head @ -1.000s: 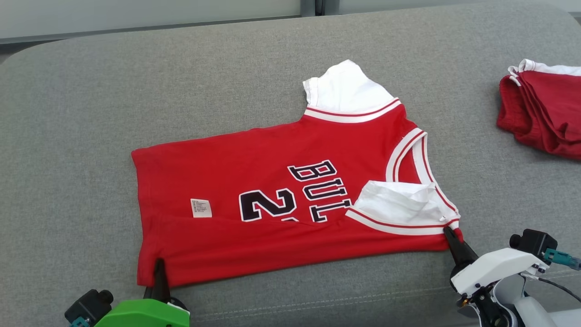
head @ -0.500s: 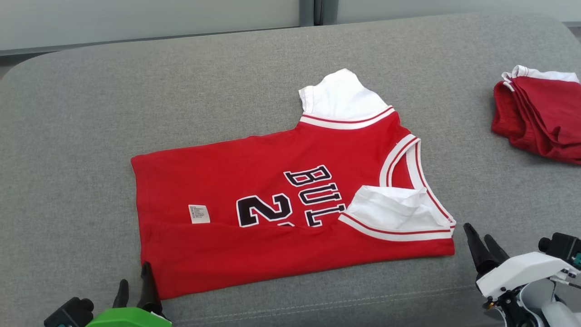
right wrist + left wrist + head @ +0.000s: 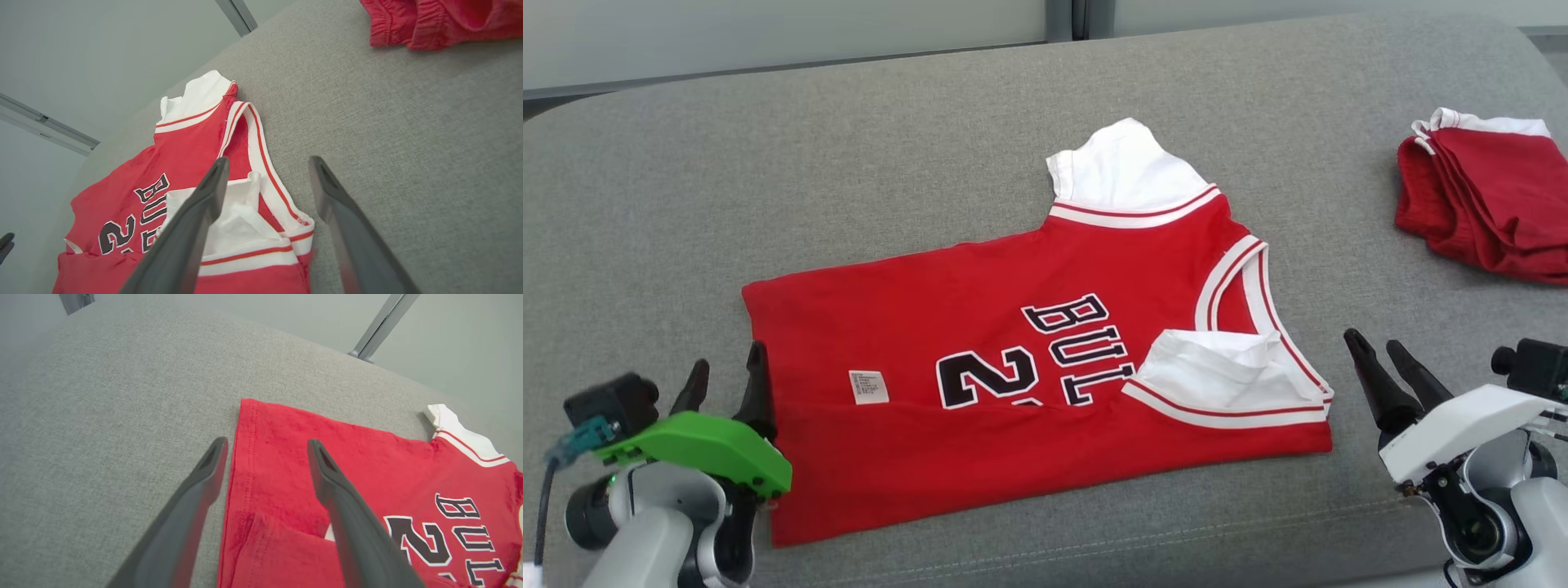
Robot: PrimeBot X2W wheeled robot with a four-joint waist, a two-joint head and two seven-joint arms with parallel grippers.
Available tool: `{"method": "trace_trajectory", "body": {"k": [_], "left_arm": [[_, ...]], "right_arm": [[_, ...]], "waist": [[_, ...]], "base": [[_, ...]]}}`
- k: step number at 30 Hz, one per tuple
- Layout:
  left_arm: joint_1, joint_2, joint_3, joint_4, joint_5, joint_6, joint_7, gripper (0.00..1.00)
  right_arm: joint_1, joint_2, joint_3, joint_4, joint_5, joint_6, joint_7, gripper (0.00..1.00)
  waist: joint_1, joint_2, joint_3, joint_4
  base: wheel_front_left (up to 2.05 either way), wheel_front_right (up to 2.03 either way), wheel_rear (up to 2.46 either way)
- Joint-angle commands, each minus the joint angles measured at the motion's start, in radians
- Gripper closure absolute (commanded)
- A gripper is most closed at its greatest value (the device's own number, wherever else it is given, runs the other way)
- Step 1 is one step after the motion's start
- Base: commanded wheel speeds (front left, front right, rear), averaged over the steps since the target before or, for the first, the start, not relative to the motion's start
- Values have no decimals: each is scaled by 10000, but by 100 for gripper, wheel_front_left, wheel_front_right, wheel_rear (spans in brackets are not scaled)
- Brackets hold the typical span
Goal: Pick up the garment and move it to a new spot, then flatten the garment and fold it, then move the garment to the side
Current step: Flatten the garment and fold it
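Note:
The garment (image 3: 1029, 359) is a red jersey with white sleeves and black lettering, lying flat on the grey cushion (image 3: 849, 163). Its near long edge is folded up over the front and covers the bottom of the number. My left gripper (image 3: 729, 361) stands open at the hem's left edge, holding nothing. In the left wrist view the left gripper (image 3: 266, 442) has one finger over the cushion and one over the garment (image 3: 367, 469). Just right of the shoulder, my right gripper (image 3: 1372, 341) is open and apart from the cloth. The right wrist view puts the right gripper (image 3: 269, 160) above the bare cushion beside the garment.
A second red garment with white trim (image 3: 1486, 204) lies bunched at the cushion's far right, also seen as the red bundle (image 3: 441, 20) in the right wrist view. A stitched seam (image 3: 1176, 539) runs along the cushion's near edge. A pale wall stands behind.
Both grippers opened and let go of the garment's near folded edge. The left one moved up beside the hem's left side, the right one drew off to the right. The camera shifted slightly.

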Motion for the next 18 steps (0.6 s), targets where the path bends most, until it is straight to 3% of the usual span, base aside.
{"method": "trace_trajectory", "body": {"k": [1, 18], "left_arm": [[-325, 91, -88, 134, 114, -20, 140, 0], [-3331, 363, -366, 3180, 191, -330, 1608, 0]], "right_arm": [[-182, -29, 56, -88, -66, -1, 84, 0], [-1582, -417, 1198, -606, 121, -1, 376, 0]], "waist": [[0, 0, 183, -83], [0, 0, 1581, -762]], "base": [[0, 0, 0], [0, 0, 0]]}}
